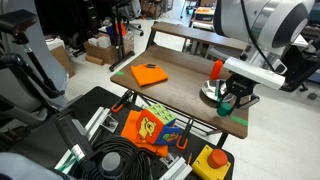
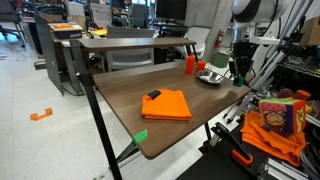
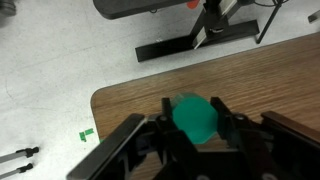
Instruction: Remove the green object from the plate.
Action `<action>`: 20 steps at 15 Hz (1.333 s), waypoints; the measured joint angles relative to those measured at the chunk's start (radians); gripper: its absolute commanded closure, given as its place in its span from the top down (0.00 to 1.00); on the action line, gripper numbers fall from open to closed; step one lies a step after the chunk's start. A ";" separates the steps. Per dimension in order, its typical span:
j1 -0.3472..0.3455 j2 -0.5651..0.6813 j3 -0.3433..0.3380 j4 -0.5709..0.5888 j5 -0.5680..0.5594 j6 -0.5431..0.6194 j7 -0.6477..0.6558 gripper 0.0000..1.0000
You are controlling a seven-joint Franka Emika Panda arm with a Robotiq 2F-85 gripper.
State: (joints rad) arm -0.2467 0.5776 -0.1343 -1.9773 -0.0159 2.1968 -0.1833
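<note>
While the gripper (image 3: 193,110) is clamped on the green lump (image 3: 195,120), its fingers (image 3: 222,112) press opposite sides, approx. at the lump's widest part. Lump looks small, light, smooth and rounded; stiff or soft, can't tell. Rounded sides could slip w/ an off-centre pinch, so a hold across the middle seems best, w/ moderate squeeze. Beneath it in wrist view is bare table (image 3: 280,80) near a rounded corner, no plate underneath. In both exterior views the plate (image 1: 210,93) (image 2: 210,77) sits just beside the gripper, red cups (image 2: 190,65) near it. Orange square (image 1: 150,74) lies well apart. Judging by this, lump is off the plate; set-down not yet done.
</note>
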 measured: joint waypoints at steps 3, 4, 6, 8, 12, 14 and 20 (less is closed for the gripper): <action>0.005 0.025 0.000 0.014 0.000 0.000 0.036 0.17; 0.007 0.036 0.000 0.019 0.000 0.000 0.046 0.17; 0.013 0.060 0.000 0.030 -0.001 -0.001 0.065 0.68; 0.018 0.066 0.000 0.038 -0.003 -0.001 0.079 0.81; 0.022 0.073 0.000 0.043 -0.032 -0.041 0.068 1.00; 0.021 0.046 0.000 0.046 -0.059 -0.137 0.009 1.00; 0.016 -0.172 -0.019 0.048 -0.091 -0.466 -0.062 1.00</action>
